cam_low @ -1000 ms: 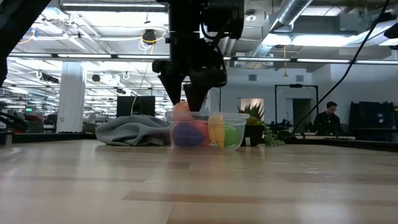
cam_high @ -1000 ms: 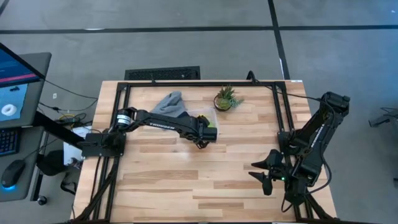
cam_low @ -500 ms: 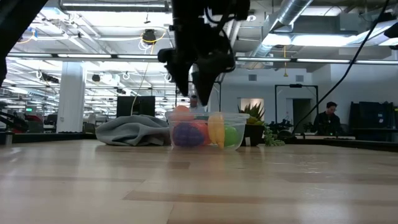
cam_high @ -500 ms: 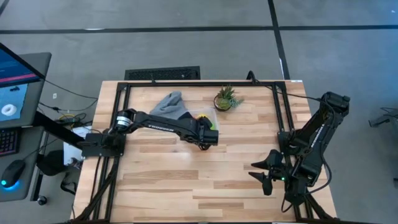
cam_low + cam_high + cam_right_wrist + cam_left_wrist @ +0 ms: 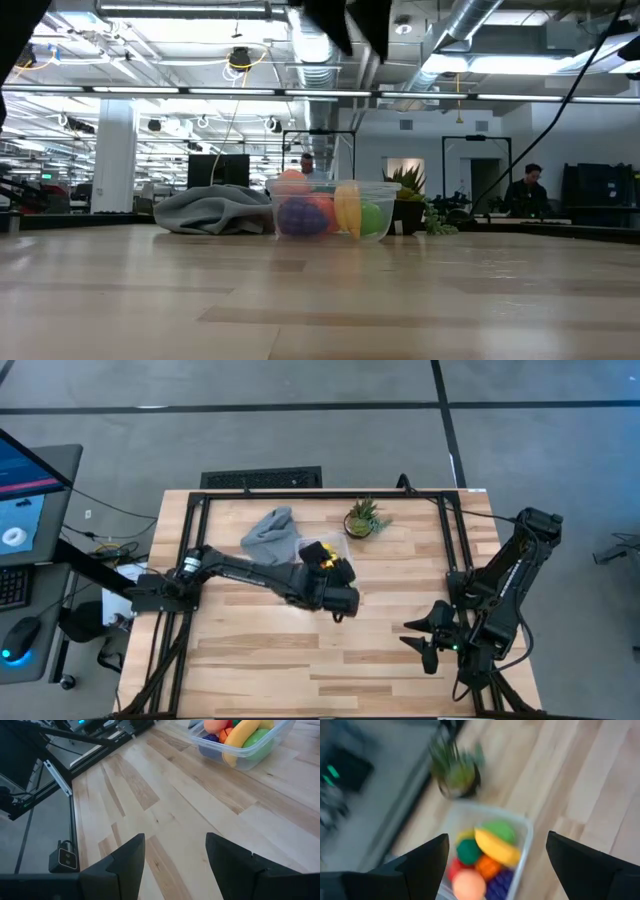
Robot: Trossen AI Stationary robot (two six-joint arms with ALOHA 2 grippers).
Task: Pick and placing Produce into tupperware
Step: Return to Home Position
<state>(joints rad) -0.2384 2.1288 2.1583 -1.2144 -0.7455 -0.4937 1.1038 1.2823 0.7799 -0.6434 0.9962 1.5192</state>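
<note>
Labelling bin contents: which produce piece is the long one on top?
The yellow banana in the tupperware: the only long, curved piece, lying on top between the light green piece and the orange one; the others are roundish.

The produce (image 5: 298, 214) lies in the tupperware (image 5: 384, 187), between the cloth (image 5: 210, 210) and the potted plant (image 5: 410, 196).

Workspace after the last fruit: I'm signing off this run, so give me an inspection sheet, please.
Surface: wooden table, bare planks across the front.
Job's things: produce piled inside the tupperware, banana on top.
Clutter: grey cloth and potted plant, at the back beside the tupperware.
Grippers: left gripper open, raised near the tupperware; right gripper open, at the table's right edge.
Cables: leads on the floor left of the table.
Surroundings: monitor at left; person seated far behind.
</note>
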